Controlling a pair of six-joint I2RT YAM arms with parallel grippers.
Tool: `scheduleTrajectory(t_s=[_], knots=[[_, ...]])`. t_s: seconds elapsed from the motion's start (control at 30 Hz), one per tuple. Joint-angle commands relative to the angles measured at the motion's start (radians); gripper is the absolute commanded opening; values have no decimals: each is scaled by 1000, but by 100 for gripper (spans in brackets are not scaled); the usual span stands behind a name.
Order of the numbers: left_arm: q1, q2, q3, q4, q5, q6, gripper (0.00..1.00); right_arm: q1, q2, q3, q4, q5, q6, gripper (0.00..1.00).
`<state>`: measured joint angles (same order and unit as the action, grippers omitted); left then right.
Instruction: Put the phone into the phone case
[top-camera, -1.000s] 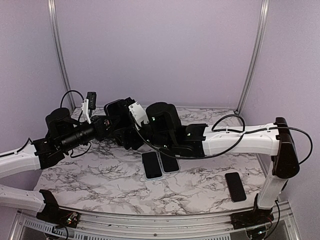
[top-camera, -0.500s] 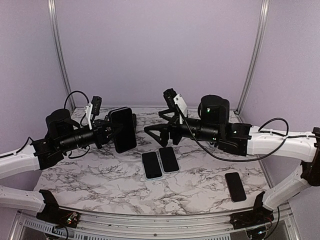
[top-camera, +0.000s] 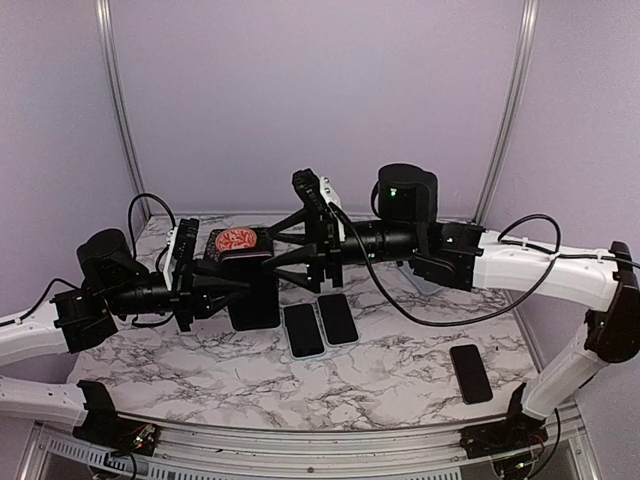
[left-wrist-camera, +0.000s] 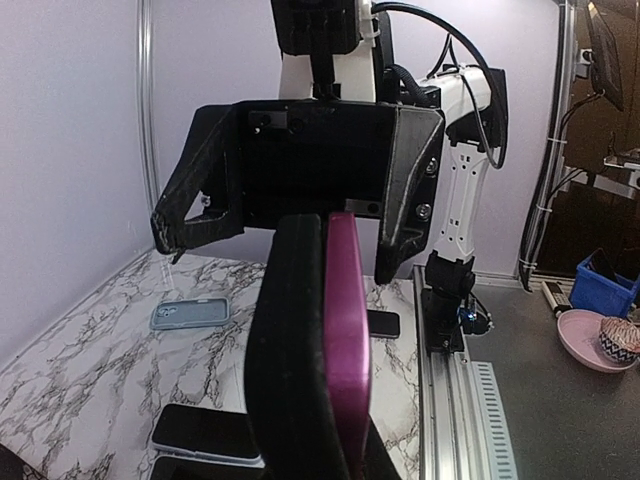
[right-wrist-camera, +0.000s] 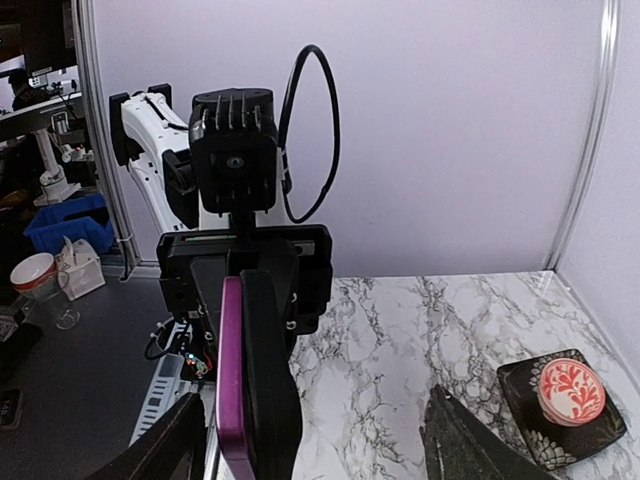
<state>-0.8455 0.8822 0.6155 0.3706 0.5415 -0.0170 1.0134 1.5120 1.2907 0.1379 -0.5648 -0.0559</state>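
Observation:
My left gripper (top-camera: 232, 288) is shut on a purple phone (left-wrist-camera: 347, 340) pressed flat against a thick black phone case (left-wrist-camera: 285, 350). It holds the pair upright above the table, and they show as a dark slab (top-camera: 253, 292) in the top view. Both wrist views show the pair edge-on, the phone (right-wrist-camera: 232, 380) beside the case (right-wrist-camera: 268, 380). I cannot tell whether the phone is seated in the case. My right gripper (top-camera: 278, 250) faces the pair from the right. It is open, its fingers (left-wrist-camera: 190, 205) spread wide and touching nothing.
Two dark phones (top-camera: 303, 330) (top-camera: 337, 318) lie side by side mid-table and a third phone (top-camera: 470, 372) at the right front. A grey-blue case (left-wrist-camera: 190, 314) lies flat farther back. A black square dish (right-wrist-camera: 590, 425) holding a red patterned round object (top-camera: 237, 240) sits behind the left gripper.
The right gripper let go of the held pair, pulled back to the right, then came back close with its jaws a little narrower. The left arm lowered and turned the pair.

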Motion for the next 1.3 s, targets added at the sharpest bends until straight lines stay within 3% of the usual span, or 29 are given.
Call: scheduleTrajectory(t_s=[0.0,0.17,0.37,0.43,0.53,0.6,0.67,0.73,0.97,1.0,1.07,1.27], knots=[[-4,-13,4,87,30,34,0,8,25,56,-56,-110,11,68],[-6,-17,5,88,15,25,0,14,34,62,-77,-71,-3,47],[-10,-18,3,88,9,25,0,20,44,77,-79,-79,-23,0],[-10,-15,4,88,-8,1,0,20,36,68,-67,-67,-34,0],[-10,-18,8,88,-41,-19,26,20,22,65,-64,-57,-61,0],[-10,-27,9,88,-52,-18,32,20,10,62,-58,-52,-70,0],[-10,-32,14,88,-65,-20,47,19,0,63,-52,-49,-80,0],[-10,-36,28,88,-73,-26,50,16,-8,61,-48,-54,-94,0],[-12,-44,41,88,-72,-37,41,16,-10,74,-54,-83,-121,0],[-13,-39,46,89,-73,-40,33,16,-8,79,-59,-86,-128,0],[-14,-35,53,88,-78,-42,3,16,-6,86,-64,-85,-138,0],[-19,-61,34,89,-107,-13,0,12,-7,88,-82,-81,-138,0]])
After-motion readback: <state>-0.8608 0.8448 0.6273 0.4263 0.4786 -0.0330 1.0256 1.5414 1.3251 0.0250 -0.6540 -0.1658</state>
